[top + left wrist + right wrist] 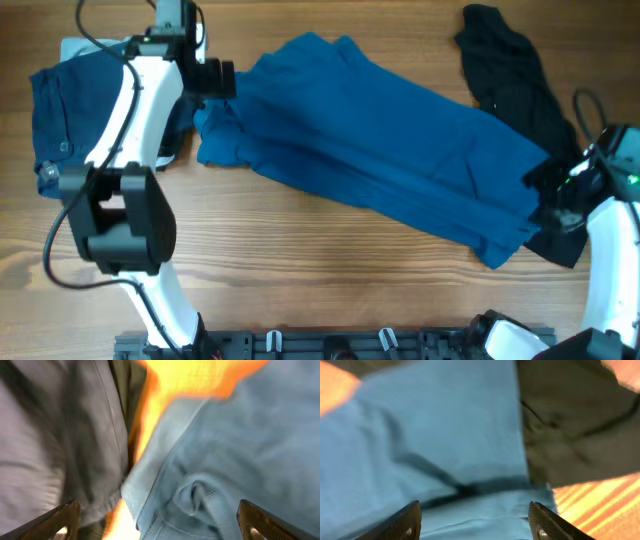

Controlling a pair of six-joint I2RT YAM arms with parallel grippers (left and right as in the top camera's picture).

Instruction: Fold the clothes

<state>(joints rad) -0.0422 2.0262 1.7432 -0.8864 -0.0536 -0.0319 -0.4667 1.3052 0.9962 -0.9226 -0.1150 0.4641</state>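
The blue shirt [380,150] lies diagonally across the wooden surface [300,260], between the dark navy garment [70,110] and the black garment [510,80]. The left gripper [220,80], fingers spread, is over its left end. The right gripper [552,197], fingers spread, is over its right end.

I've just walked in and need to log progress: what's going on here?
Two robot arms are on a folding job. A blue shirt lies stretched diagonally across the table, with the left gripper open at one end and the right gripper open at the other, neither holding it. A navy garment and a black garment lie at the sides.
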